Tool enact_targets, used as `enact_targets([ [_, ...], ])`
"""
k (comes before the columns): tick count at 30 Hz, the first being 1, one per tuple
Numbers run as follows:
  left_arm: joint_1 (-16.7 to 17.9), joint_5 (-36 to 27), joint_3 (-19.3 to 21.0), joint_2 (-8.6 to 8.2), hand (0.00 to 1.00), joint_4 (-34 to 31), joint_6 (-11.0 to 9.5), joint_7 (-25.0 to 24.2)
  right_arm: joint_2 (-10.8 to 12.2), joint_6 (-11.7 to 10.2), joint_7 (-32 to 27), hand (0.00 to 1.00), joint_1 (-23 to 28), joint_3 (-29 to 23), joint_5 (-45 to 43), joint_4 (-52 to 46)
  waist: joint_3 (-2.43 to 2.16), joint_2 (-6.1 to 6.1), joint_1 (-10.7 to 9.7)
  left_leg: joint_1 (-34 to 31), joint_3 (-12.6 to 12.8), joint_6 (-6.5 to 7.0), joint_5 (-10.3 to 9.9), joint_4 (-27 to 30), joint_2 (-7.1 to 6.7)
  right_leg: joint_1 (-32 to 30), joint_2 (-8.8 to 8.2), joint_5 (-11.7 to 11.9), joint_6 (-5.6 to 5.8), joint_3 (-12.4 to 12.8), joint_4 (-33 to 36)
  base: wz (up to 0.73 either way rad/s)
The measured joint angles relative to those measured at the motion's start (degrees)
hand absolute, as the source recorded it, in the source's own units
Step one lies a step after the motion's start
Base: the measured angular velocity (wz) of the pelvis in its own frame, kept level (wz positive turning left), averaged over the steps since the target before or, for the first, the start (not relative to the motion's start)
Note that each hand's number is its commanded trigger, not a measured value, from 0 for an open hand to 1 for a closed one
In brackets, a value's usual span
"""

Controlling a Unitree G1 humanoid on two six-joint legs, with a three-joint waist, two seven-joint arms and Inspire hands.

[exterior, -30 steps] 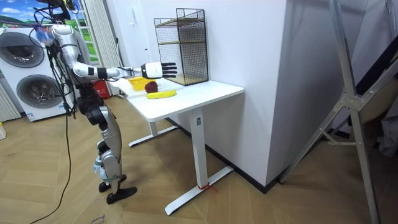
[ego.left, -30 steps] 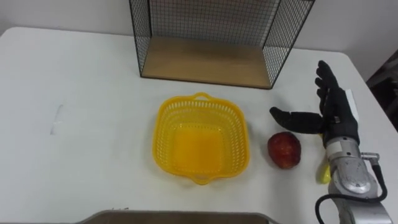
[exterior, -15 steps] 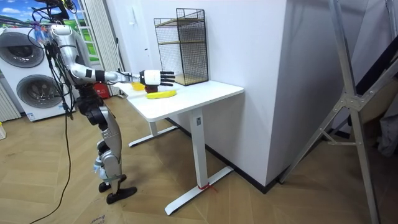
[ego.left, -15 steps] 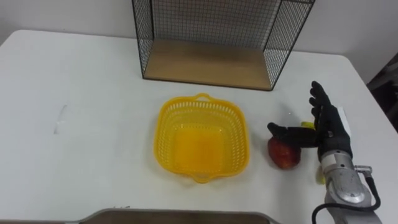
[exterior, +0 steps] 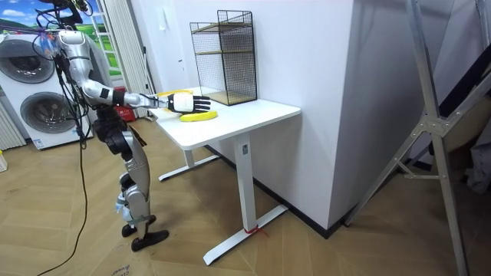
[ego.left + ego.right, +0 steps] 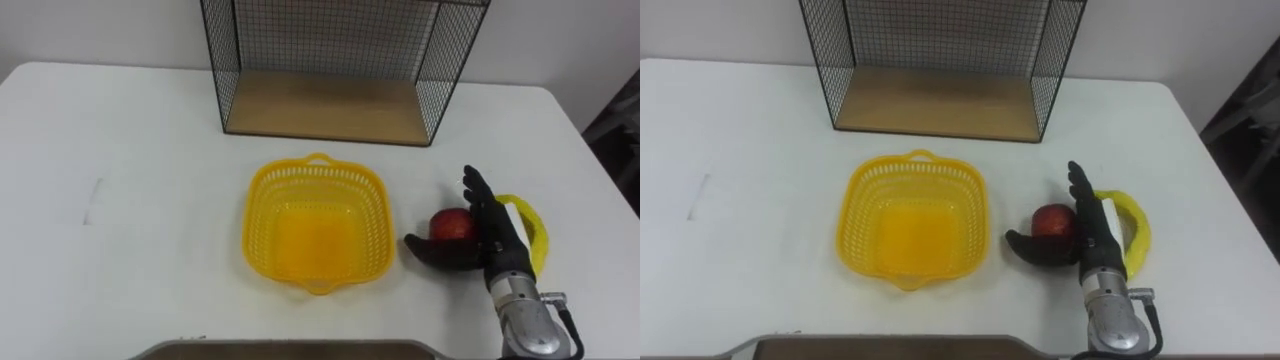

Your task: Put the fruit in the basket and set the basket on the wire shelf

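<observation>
Eye views: set in the head, close above the white table (image 6: 120, 130), looking steeply down and forward to the wire shelf (image 6: 325, 105) at its far edge; share the same tabletop, offset slightly sideways. Room view: stands well off, side-on, takes in robot except its head, table, shelf, washing machines (image 5: 31, 92).

apple (image 6: 450, 221) – lower part hidden behind right hand (image 6: 490, 245) | banana (image 6: 540, 238) – near end behind the wrist | wire shelf (image 6: 320, 105) cut off by top edge | basket (image 5: 172, 93) in room view mostly behind the hand
</observation>
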Motion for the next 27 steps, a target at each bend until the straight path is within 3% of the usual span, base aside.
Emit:
enact_targets([
  [7, 0.0, 0.0, -0.9, 0.14, 0.0, 0.0, 0.0, -0.1, 0.0, -0.8, 0.1, 0.0, 0.7, 0.4, -1.0, -0.1, 0.06, 0.02, 0.0, 0.1, 0.0, 0.01, 0.0, -0.3, 0.0, -0.1, 0.11, 0.1, 0.1, 0.4, -0.1, 0.0],
  [8, 0.0, 0.0, -0.9, 0.13, 0.0, 0.0, 0.0, -0.1, 0.0, -1.0, 0.1, 0.04, 0.8, 0.5, -1.0, -0.2, 0.08, 0.06, 0.1, 0.1, 0.0, 0.01, 0.0, -0.4, 0.0, -0.2, 0.12, 0.1, 0.1, 0.4, -0.2, 0.0],
  [9, 0.0, 0.0, -0.9, 0.13, 0.0, 0.0, 0.0, -0.1, 0.0, -1.0, 0.1, 0.77, 0.9, 0.4, -1.0, -0.3, 0.09, 0.07, 0.0, 0.1, 0.0, 0.01, 0.0, -0.4, 0.0, -0.2, 0.13, 0.1, 0.1, 0.4, -0.2, 0.0],
  [10, 0.0, 0.0, -0.9, 0.13, 0.0, 0.0, 0.0, -0.1, 0.0, -1.4, 0.1, 1.0, 1.0, 0.4, -1.3, -0.3, 0.11, 0.1, 0.0, 0.1, 0.0, 0.01, 0.0, -0.5, 0.0, -0.2, 0.14, 0.1, 0.1, 0.4, -0.2, 0.0],
  [20, -0.3, 0.0, -0.7, 0.09, 0.0, 0.0, 0.0, -0.3, 0.0, -4.3, -2.5, 1.0, 0.9, -2.2, -5.2, 2.3, 0.1, 0.11, -1.3, 0.0, 0.1, 0.0, 0.0, -0.8, 0.01, -0.1, 0.27, 0.1, 0.1, 0.5, -0.9, 0.0],
  [27, -0.5, 0.0, -0.7, 0.09, 0.0, -0.1, 0.0, 0.9, 0.1, -4.4, -4.5, 1.0, 0.4, -2.4, -5.1, 3.4, 0.0, -0.1, -1.3, 0.0, 0.1, -0.01, 0.0, -0.8, 0.03, -0.1, 0.29, 0.1, 0.1, 0.6, -1.0, 0.0],
])
